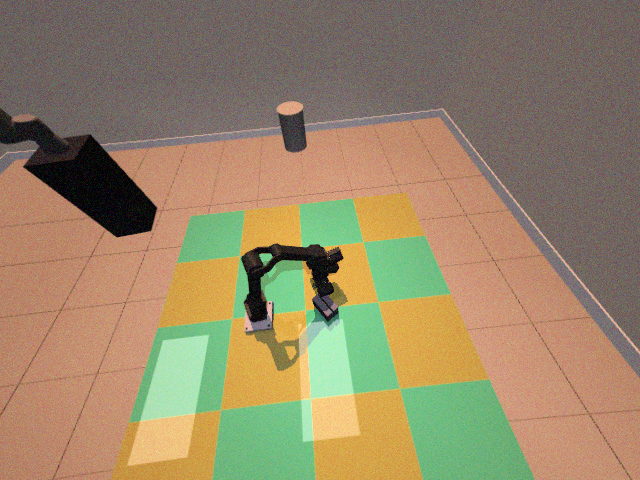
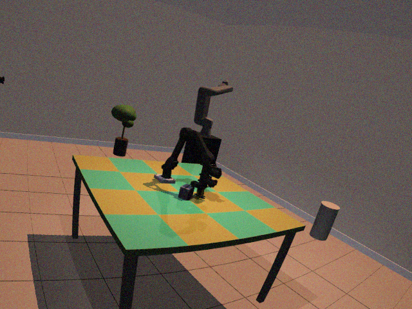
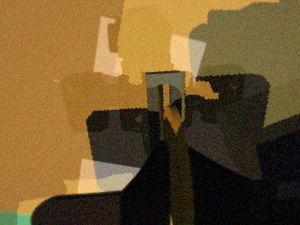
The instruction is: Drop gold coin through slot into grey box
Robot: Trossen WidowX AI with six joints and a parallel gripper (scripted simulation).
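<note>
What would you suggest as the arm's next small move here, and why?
Probably a short straight lift. In the wrist view the gripper is shut on the gold coin, which stands edge-on in its holder. The exterior view shows the grey box close beside the gripper, so the coin likely needs height before any sideways travel.

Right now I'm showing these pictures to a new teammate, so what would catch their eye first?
First the green-and-yellow checkered table, bright against the tiled floor. Then the black arm near its middle, bent over with its gripper down low beside the small grey box. In the wrist view, the jaws are shut on the thin gold coin, seen edge-on.
</note>
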